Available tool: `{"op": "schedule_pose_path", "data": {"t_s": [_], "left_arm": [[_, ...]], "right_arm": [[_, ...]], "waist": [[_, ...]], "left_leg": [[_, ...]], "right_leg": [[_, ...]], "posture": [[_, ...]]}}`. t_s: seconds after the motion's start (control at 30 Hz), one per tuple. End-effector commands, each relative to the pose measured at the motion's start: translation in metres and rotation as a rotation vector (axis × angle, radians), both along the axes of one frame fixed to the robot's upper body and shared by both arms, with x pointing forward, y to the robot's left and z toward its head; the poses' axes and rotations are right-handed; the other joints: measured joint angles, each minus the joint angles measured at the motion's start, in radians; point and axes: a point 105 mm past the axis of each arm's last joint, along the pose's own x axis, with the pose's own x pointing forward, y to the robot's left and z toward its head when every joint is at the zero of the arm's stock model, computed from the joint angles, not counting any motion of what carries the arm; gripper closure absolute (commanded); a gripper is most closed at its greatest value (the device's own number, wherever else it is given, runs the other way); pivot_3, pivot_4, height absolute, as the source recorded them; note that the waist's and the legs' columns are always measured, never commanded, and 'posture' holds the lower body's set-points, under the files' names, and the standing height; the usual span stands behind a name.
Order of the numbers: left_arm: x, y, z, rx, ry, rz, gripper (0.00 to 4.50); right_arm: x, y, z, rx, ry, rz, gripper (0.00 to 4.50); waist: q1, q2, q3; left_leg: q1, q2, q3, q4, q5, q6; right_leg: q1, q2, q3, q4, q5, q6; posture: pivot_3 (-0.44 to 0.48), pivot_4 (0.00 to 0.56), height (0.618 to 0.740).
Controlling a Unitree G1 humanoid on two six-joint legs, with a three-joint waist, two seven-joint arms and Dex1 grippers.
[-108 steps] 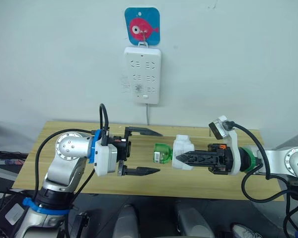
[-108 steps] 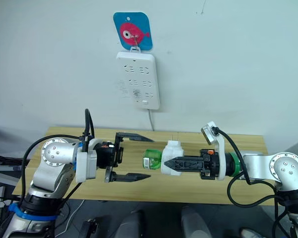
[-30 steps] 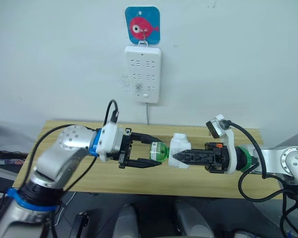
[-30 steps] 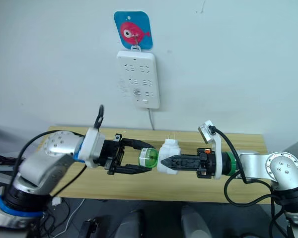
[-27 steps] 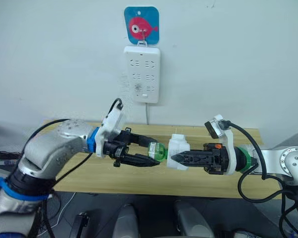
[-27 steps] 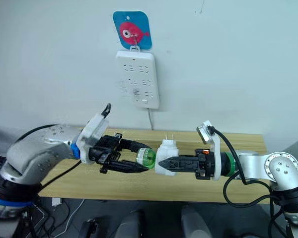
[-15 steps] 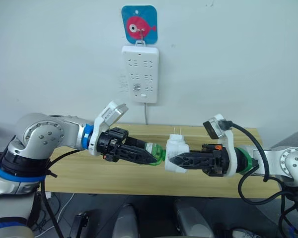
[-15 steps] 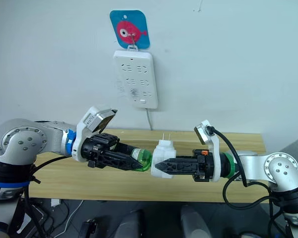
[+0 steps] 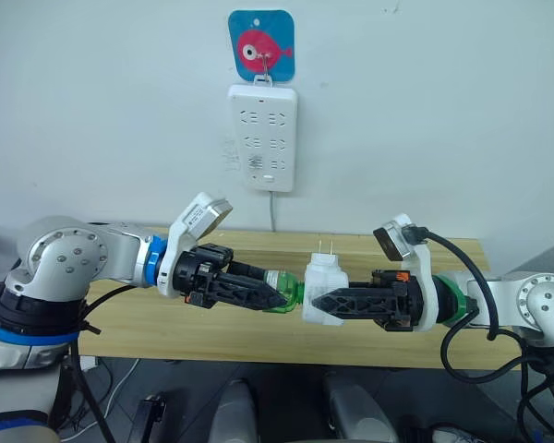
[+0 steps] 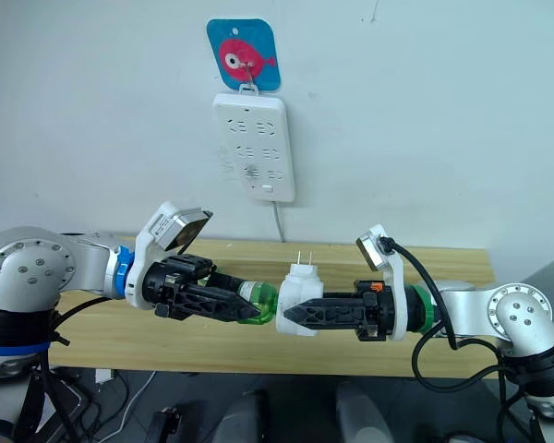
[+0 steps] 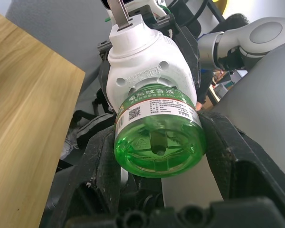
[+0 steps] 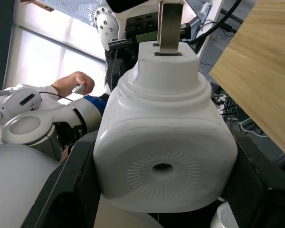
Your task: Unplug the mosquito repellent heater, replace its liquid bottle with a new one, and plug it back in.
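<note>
Holding the small white rounded plastic heater [image 9: 324, 292] tight between the black fingers of the right gripper [image 9: 316, 298], plug prongs up, above the long light wooden table [image 9: 148, 323]. Clamped shut on the little see-through green bottle [image 9: 284, 288] w/ the left gripper [image 9: 275, 297], fingers on both sides of its round body. Bottle neck still tucked into the heater's bottom, seen close in the left wrist view [image 11: 157, 137].

Changed just now: left gripper was wide open & well apart from the bottle a few secs ago, then slid in around it, then squeezed closed. Wrist has also rolled over, so prob. a twist has begun to unscrew the bottle. Can't tell if it is loose yet.

Means for the job: heater already out of the white wall power strip [image 9: 263, 138]. Old bottle not yet off. New bottle & plugging back in to come after.
</note>
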Motion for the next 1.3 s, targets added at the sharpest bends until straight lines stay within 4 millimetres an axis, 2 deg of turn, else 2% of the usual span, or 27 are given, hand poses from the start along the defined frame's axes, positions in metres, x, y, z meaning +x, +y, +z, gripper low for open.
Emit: {"op": "schedule_pose_path", "data": {"t_s": [0.03,0.17,0.27,0.33,0.43,0.57,0.7,0.77,0.87,1.0,1.17,1.3], "left_arm": [[0.017,0.017,0.013,-0.009,-0.129,0.159,2.18],[0.025,0.012,0.005,-0.008,-0.169,0.211,2.18],[0.025,0.009,0.006,-0.031,-0.228,0.212,1.2],[0.017,0.009,0.004,-0.023,-0.269,0.162,0.63],[0.006,0.015,-0.003,0.005,-0.304,0.107,0.6],[0.013,0.027,-0.013,0.053,-0.461,0.145,0.6],[0.025,0.035,-0.027,0.123,-0.967,0.111,0.6],[0.021,0.031,-0.032,0.075,-1.177,0.055,0.6],[0.015,0.021,-0.035,-0.003,-1.359,0.027,0.6],[0.006,0.005,-0.033,-0.113,-1.434,0.01,0.6],[0.009,0.005,-0.034,-0.16,-1.428,0.021,0.6],[0.014,-0.004,-0.033,-0.197,-1.471,-0.029,0.6]], "right_arm": [[0.008,-0.014,-0.003,-0.038,0.007,-0.058,1.49],[0.008,-0.013,-0.002,-0.03,0.004,-0.058,1.49],[0.009,-0.013,-0.001,-0.023,0.004,-0.062,1.49],[0.009,-0.013,-0.001,-0.02,0.005,-0.065,1.49],[0.009,-0.013,-0.001,-0.02,0.006,-0.068,1.49],[0.01,-0.014,-0.001,-0.019,0.006,-0.072,1.49],[0.011,-0.015,-0.001,-0.018,0.008,-0.079,1.49],[0.011,-0.014,-0.001,-0.017,0.008,-0.078,1.49],[0.011,-0.013,-0.001,-0.014,0.008,-0.078,1.49],[0.011,-0.012,-0.001,-0.013,0.007,-0.073,1.49],[0.01,-0.012,-0.001,-0.014,0.006,-0.07,1.49],[0.01,-0.011,-0.001,-0.014,0.005,-0.065,1.49]], "waist": [[0.002,0.0,0.0],[0.006,0.0,0.0],[0.01,0.0,0.0],[0.009,0.0,0.0],[0.009,0.0,0.0],[0.013,0.0,0.001],[0.017,0.0,0.001],[0.022,0.0,0.001],[0.026,0.0,0.001],[0.026,0.0,0.001],[0.023,0.0,0.001],[0.024,0.0,0.001]], "left_leg": [[0.0,0.0,0.0,0.0,0.0,0.0],[0.0,0.0,0.0,0.0,0.0,0.0],[0.0,0.0,0.0,0.001,0.0,0.0],[0.0,0.0,0.001,0.0,0.0,0.0],[0.0,0.0,0.002,-0.001,0.0,0.0],[0.0,0.0,0.002,-0.001,0.0,0.0],[0.0,0.0,0.004,-0.001,0.0,0.0],[0.0,0.0,0.006,-0.001,0.0,0.0],[-0.001,-0.001,0.007,-0.001,0.0,0.0],[-0.002,-0.001,0.007,0.0,0.0,0.0],[-0.001,-0.001,0.006,0.0,0.0,0.0],[-0.002,-0.001,0.006,0.001,0.0,0.0]], "right_leg": [[0.0,0.0,0.0,0.0,0.0,0.0],[0.0,0.0,0.0,0.0,0.0,0.0],[0.0,0.0,0.0,0.0,0.0,0.0],[0.0,0.0,0.0,0.0,0.0,0.0],[-0.001,0.0,0.002,0.0,0.0,0.0],[-0.002,0.0,0.002,0.0,0.0,0.0],[-0.002,-0.001,0.004,0.0,0.0,0.0],[-0.002,-0.002,0.004,-0.001,0.003,-0.005],[-0.002,-0.002,0.005,-0.002,0.003,-0.005],[-0.003,-0.002,0.005,-0.002,0.003,-0.005],[-0.003,-0.002,0.005,-0.001,0.003,-0.005],[-0.003,-0.001,0.004,-0.001,0.003,-0.005]], "posture": [[-0.102,0.193,0.74],[-0.105,0.195,0.74],[-0.105,0.195,0.74],[-0.105,0.195,0.74],[-0.105,0.195,0.74],[-0.107,0.198,0.74],[-0.101,0.196,0.74],[-0.103,0.196,0.74],[-0.103,0.196,0.74],[-0.108,0.196,0.74],[-0.108,0.196,0.74],[-0.11,0.194,0.74]]}}
